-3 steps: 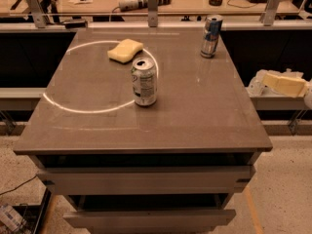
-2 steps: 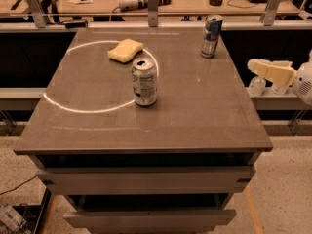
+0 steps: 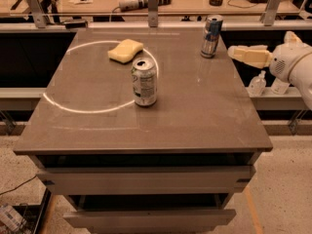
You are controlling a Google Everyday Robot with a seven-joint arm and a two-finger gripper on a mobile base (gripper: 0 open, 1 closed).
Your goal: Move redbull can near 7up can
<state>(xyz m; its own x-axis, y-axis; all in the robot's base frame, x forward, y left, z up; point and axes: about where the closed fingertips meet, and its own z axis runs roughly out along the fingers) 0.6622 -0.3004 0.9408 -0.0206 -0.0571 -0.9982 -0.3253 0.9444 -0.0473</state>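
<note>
The redbull can [image 3: 211, 36], slim and blue-and-silver, stands upright near the table's far right corner. The 7up can [image 3: 145, 82], wider and pale silvery-green with a white print panel and an open top, stands upright near the middle of the table, well apart from the redbull can. My gripper [image 3: 235, 52], pale cream on a white wrist, reaches in from the right edge. It hangs just off the table's right side, a short way right of the redbull can and a little nearer the camera, not touching it.
A yellow sponge [image 3: 126, 50] lies at the far left-middle of the brown table [image 3: 204, 116], on a white ring of light. A rail with metal posts [image 3: 153, 5] runs behind the table. Small bottles [image 3: 257, 84] stand on a low ledge at the right.
My gripper has come in from the right edge, moving left and up in view, closer to the redbull can. Both cans and the sponge have not moved.
</note>
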